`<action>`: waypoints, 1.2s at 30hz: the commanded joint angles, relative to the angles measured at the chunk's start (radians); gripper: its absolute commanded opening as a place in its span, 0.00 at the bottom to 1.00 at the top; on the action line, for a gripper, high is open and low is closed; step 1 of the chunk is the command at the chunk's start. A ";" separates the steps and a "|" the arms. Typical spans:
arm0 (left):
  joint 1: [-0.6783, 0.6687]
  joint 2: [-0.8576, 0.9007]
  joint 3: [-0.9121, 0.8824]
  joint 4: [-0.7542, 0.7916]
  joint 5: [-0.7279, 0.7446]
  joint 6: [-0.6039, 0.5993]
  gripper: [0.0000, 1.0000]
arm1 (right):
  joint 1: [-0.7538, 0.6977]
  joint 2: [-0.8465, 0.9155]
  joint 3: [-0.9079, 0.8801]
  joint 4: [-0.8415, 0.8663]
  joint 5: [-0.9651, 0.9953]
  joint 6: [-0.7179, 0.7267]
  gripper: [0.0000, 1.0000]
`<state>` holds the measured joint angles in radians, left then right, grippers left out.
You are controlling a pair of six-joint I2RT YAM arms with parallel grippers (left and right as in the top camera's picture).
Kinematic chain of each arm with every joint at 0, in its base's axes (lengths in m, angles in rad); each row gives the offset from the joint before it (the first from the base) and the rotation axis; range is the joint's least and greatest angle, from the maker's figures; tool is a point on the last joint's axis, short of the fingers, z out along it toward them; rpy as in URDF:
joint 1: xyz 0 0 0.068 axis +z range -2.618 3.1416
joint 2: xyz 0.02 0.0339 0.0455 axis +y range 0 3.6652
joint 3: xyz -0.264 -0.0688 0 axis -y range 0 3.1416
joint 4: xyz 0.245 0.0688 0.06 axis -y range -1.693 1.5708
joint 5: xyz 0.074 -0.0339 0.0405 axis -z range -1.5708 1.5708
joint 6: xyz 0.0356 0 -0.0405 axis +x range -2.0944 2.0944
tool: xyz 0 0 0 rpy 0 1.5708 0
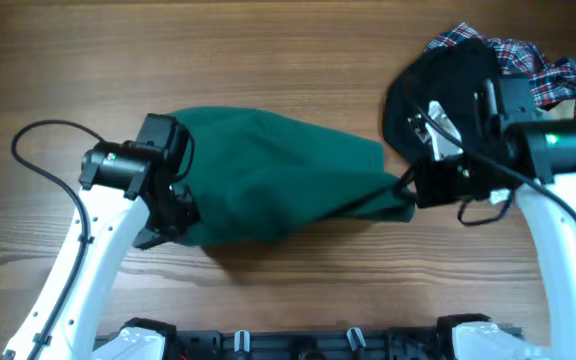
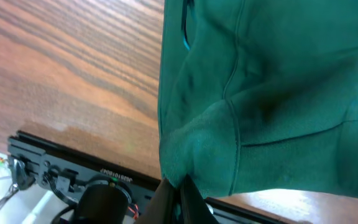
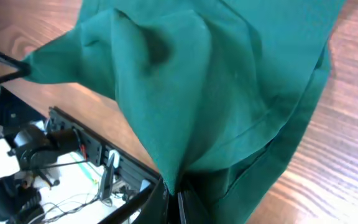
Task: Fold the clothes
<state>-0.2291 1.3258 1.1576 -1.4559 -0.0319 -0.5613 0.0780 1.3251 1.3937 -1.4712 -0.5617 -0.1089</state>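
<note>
The clothes [image 1: 278, 175] are one dark green garment, stretched and lifted between both arms over the middle of the table. My left gripper [image 1: 180, 212] is shut on its left end; in the left wrist view the green cloth [image 2: 260, 99] bunches into the closed gripper [image 2: 180, 190]. My right gripper [image 1: 408, 192] is shut on the right end, where the cloth narrows to a point. In the right wrist view the garment [image 3: 216, 87] hangs in folds from the closed gripper [image 3: 174, 198].
A black garment [image 1: 448, 90] lies at the back right, partly under the right arm, with a red-blue-white plaid shirt [image 1: 543, 65] behind it. The black rail of the arm bases [image 1: 308, 340] runs along the table's front edge.
</note>
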 commanded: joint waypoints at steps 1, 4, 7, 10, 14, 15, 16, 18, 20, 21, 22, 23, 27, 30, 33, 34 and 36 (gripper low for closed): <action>-0.009 -0.028 -0.015 -0.009 0.063 -0.024 0.04 | 0.003 -0.047 -0.021 -0.026 -0.023 0.014 0.04; -0.017 -0.072 -0.015 -0.011 0.103 -0.024 0.04 | 0.003 -0.065 -0.068 -0.030 -0.023 0.015 0.04; -0.018 -0.130 -0.015 -0.013 0.132 -0.048 0.04 | 0.003 -0.079 -0.172 -0.004 -0.024 0.014 0.04; -0.018 -0.185 -0.015 -0.029 0.137 -0.080 0.04 | 0.003 -0.112 -0.235 0.010 -0.023 0.015 0.04; -0.018 -0.237 -0.015 -0.076 0.135 -0.102 0.04 | 0.003 -0.148 -0.242 0.013 -0.023 0.015 0.04; -0.018 -0.245 -0.015 -0.079 0.133 -0.102 0.04 | 0.003 -0.148 -0.242 0.017 -0.023 0.015 0.04; -0.018 -0.251 -0.017 -0.079 0.126 -0.103 0.04 | 0.003 -0.148 -0.243 0.028 -0.023 0.015 0.04; -0.018 -0.253 -0.057 -0.065 0.063 -0.161 0.04 | 0.003 -0.147 -0.245 0.080 -0.023 0.015 0.04; -0.018 -0.253 -0.110 -0.016 0.057 -0.162 0.04 | 0.003 -0.147 -0.261 0.142 -0.024 0.034 0.04; -0.018 -0.252 -0.149 0.024 0.056 -0.173 0.04 | 0.003 -0.146 -0.274 0.183 -0.024 0.040 0.04; -0.018 -0.253 -0.198 0.076 0.056 -0.201 0.04 | 0.003 -0.143 -0.294 0.240 -0.024 0.057 0.04; -0.018 -0.250 -0.243 0.130 0.057 -0.208 0.04 | 0.003 -0.137 -0.311 0.295 -0.024 0.058 0.04; -0.018 -0.242 -0.324 0.258 -0.052 -0.294 0.04 | 0.003 -0.063 -0.381 0.496 -0.023 0.058 0.05; -0.018 -0.232 -0.327 0.345 -0.209 -0.375 0.04 | 0.003 0.077 -0.467 0.635 -0.023 0.060 0.04; -0.015 -0.195 -0.327 0.367 -0.243 -0.375 0.04 | 0.003 0.188 -0.484 0.684 -0.024 0.059 0.04; -0.015 -0.168 -0.327 0.369 -0.247 -0.375 0.04 | 0.003 0.210 -0.483 0.702 -0.024 0.059 0.04; -0.015 -0.120 -0.327 0.369 -0.246 -0.375 0.04 | 0.003 0.214 -0.483 0.737 -0.024 0.056 0.04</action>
<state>-0.2413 1.1519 0.8383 -1.0897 -0.2272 -0.9089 0.0780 1.5349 0.9089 -0.7631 -0.5720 -0.0494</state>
